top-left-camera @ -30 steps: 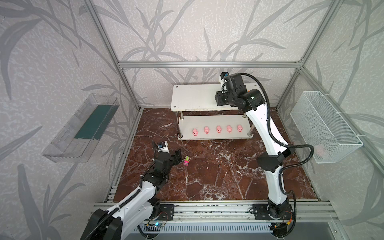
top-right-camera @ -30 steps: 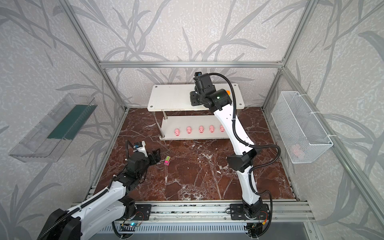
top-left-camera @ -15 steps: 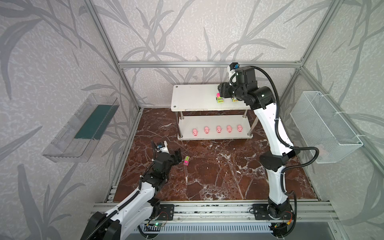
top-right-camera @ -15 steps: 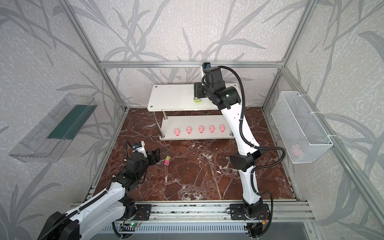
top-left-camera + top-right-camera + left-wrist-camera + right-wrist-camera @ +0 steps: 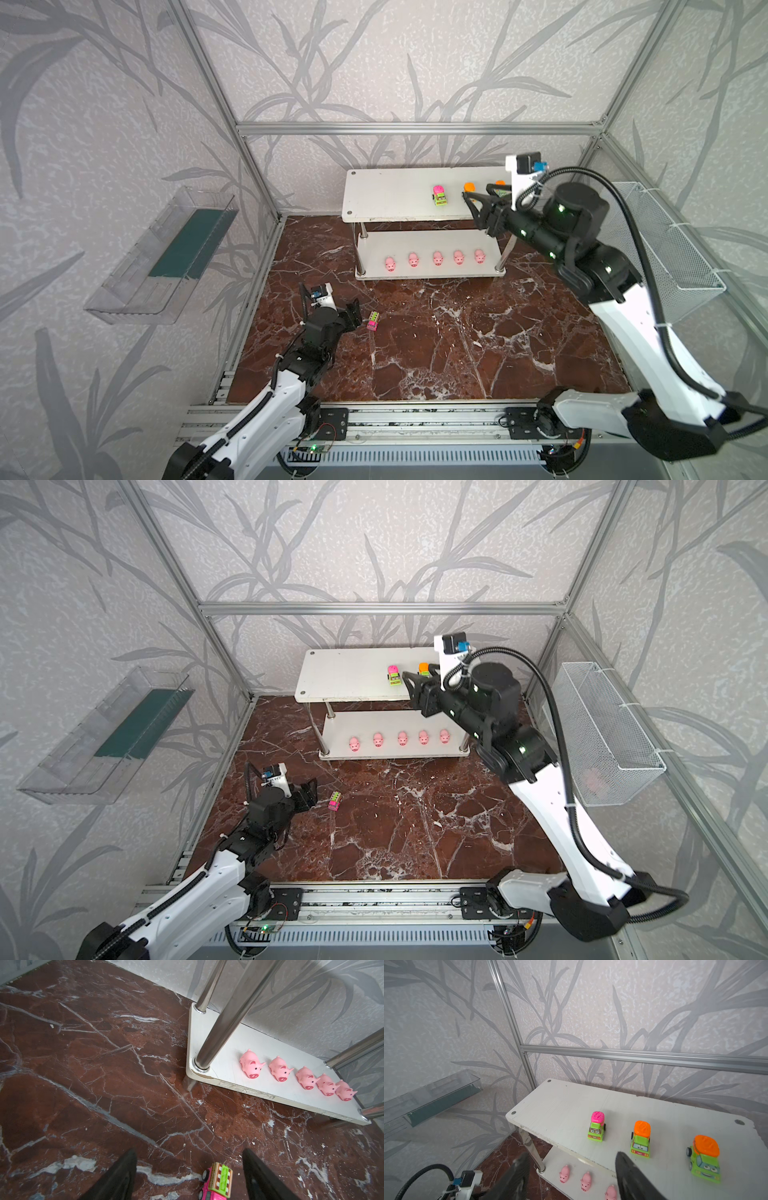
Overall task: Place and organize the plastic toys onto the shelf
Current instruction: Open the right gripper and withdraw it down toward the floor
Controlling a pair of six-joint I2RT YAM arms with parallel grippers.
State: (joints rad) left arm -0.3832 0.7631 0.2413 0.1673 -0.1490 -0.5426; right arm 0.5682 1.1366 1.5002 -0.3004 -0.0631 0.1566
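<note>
On the marble tabletop (image 5: 415,340), just ahead of the left gripper (image 5: 188,1150) — last loose toy car (image 5: 217,1181), pink body, green roof. Sits between the spread jaws, nearer one tip, long axis roughly along the reach; far closer to this arm than to the right gripper (image 5: 482,198), jaws apart and empty beside the shelf (image 5: 390,199). Since a second ago: pink-topped car (image 5: 439,195) left standing on the upper board, right arm drawn back — loose car unmoved.

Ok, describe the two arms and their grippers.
Both the left arm and right arm have white link shells with black joint housings. The left gripper and right gripper are black, with two tapered fingers. A thick black cable loops along the right arm; a green light glows on its wrist joint.
</note>
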